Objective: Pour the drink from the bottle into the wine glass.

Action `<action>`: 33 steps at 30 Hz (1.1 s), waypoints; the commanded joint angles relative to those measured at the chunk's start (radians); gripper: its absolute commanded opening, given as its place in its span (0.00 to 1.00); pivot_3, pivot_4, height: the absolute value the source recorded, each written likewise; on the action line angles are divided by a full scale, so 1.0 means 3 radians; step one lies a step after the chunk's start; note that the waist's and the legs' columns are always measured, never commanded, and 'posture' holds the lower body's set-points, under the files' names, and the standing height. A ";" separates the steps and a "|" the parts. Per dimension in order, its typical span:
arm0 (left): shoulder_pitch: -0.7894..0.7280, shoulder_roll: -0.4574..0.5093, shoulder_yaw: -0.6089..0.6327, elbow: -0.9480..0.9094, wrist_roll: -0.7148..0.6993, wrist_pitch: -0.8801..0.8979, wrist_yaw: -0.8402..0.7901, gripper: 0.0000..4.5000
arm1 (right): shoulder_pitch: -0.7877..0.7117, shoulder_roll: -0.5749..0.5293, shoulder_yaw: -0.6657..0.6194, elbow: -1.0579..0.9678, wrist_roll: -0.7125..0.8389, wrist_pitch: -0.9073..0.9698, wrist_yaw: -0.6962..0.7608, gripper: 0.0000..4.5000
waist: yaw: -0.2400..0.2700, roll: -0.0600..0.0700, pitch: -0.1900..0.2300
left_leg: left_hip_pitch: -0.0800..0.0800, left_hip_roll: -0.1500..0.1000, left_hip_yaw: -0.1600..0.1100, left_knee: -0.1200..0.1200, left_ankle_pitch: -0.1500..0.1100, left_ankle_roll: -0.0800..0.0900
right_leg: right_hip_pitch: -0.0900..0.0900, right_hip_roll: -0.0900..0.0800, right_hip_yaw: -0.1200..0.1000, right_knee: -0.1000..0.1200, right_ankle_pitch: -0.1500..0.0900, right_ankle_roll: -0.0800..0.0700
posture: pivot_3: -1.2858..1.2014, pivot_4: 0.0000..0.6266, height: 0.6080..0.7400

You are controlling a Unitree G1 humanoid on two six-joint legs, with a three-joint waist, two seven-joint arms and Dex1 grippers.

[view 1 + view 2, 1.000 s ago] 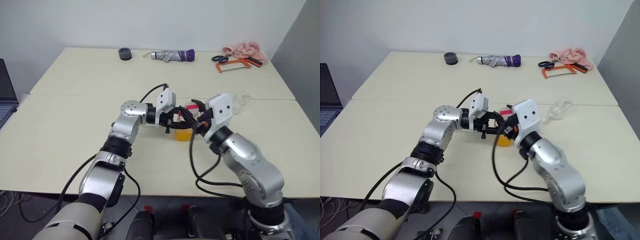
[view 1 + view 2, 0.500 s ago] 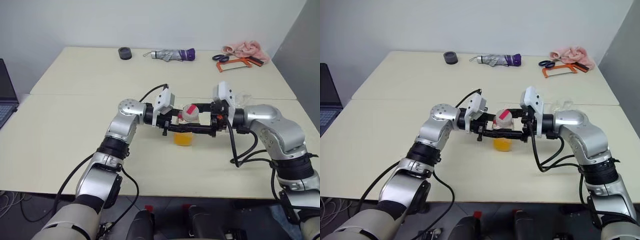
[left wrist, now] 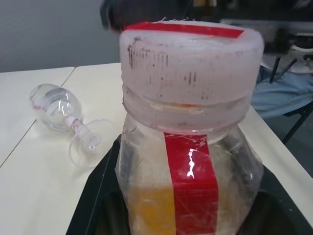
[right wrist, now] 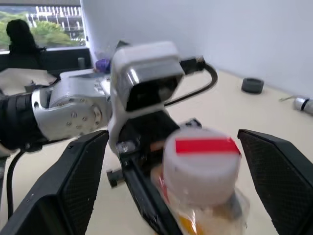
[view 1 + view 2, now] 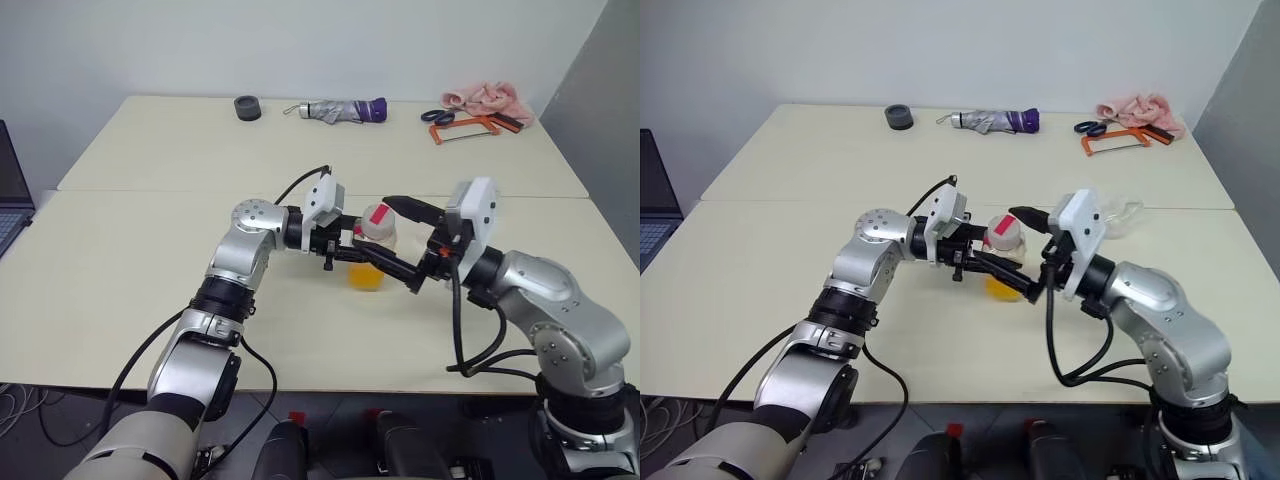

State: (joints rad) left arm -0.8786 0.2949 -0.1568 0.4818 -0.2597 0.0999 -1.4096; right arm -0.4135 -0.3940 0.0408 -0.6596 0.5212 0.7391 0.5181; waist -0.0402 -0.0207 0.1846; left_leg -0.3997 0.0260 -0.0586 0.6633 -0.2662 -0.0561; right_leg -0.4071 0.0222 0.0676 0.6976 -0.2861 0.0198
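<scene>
The bottle (image 5: 374, 243) is a small clear one with a whitish cap (image 4: 201, 164) and a red strip down its side. It is held upright in the air over the middle of the table with the orange drink (image 5: 366, 276) in its lower part. My left gripper (image 5: 358, 254) reaches in from the left and is shut on the bottle's body. My right gripper (image 5: 392, 240) is open, with one finger on each side of the cap and clear of it. The wine glass (image 3: 54, 106) lies on its side on the table beyond the bottle, partly hidden behind my right gripper in the head views.
Along the table's far edge lie a black round object (image 5: 249, 106), a folded silver-and-purple umbrella (image 5: 345, 109), scissors with an orange hacksaw (image 5: 465, 127) and a pink cloth (image 5: 487, 98). A laptop (image 5: 8, 190) sits at the far left edge.
My right gripper, close around the cap a second ago, has opened wide and drawn back a little to the right. The left gripper and the bottle have stayed put.
</scene>
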 commanded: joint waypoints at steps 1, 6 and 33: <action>-0.0117 0.0000 0.0030 -0.0042 -0.0050 -0.0061 -0.0021 0.40 | -0.0080 0.0022 0.0102 -0.0073 -0.0155 -0.0126 -0.0140 1.00 | 0.0002 0.0000 0.0000 | 0.0000 -0.0001 0.0000 0.0000 0.0000 0.0000 | 0.0000 0.0000 0.0000 0.0000 0.0000 0.0000 | 0.52 0.24 1.00; -0.0125 -0.0010 0.0022 -0.0026 -0.0044 -0.0083 -0.0027 0.40 | -0.0109 0.0021 0.0147 0.0065 -0.0368 -0.0211 -0.0262 1.00 | 0.0012 0.0000 0.0000 | -0.0001 -0.0001 0.0001 0.0000 0.0000 0.0000 | 0.0000 -0.0001 0.0000 -0.0002 0.0000 0.0000 | 0.52 0.24 1.00; -0.0086 0.0022 0.0014 -0.0043 -0.0028 -0.0096 -0.0014 0.40 | 0.0182 -0.0099 -0.0284 -0.0017 0.0063 -0.0013 -0.0333 1.00 | 0.0016 0.0000 0.0000 | -0.0001 -0.0001 0.0001 0.0000 0.0000 0.0000 | 0.0000 -0.0001 0.0001 -0.0001 0.0000 -0.0001 | 0.52 0.24 1.00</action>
State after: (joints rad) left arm -0.8819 0.2933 -0.1616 0.4996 -0.2553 0.0864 -1.4077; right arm -0.3617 -0.4140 -0.0060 -0.6272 0.5238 0.7330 0.4152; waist -0.0355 -0.0207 0.1847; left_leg -0.4000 0.0256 -0.0583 0.6632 -0.2663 -0.0560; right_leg -0.4071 0.0220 0.0679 0.6972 -0.2860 0.0195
